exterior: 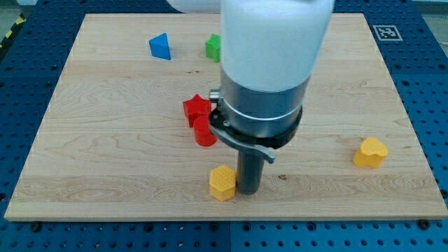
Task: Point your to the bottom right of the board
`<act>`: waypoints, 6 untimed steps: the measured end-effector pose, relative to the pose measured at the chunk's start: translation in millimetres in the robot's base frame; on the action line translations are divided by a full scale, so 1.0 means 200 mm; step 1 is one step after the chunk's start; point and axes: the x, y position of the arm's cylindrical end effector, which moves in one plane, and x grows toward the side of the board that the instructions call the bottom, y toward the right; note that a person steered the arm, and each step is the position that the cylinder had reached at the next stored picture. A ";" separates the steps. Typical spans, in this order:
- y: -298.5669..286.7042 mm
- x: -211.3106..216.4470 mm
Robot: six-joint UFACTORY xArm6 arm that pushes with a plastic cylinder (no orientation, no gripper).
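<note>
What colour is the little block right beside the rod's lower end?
Yellow: the yellow hexagonal block sits just left of my tip, seen in the camera view.

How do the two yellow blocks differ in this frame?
The yellow hexagonal block sits near the view's bottom centre, right beside my tip; the yellow heart-shaped block lies far off toward the view's right, alone. The first shows flat facets and a flat top; the second has a rounded, lobed outline. Both are yellow, look similar in size, and rest on the wooden board.

Bright, even overhead light, soft short shadows under the blocks, the near white arm housing [274, 35] blurred.
</note>
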 end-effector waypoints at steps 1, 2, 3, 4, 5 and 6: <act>-0.03 0.00; -0.03 0.00; 0.06 0.00; 0.28 -0.01; 0.55 -0.01; 0.84 -0.01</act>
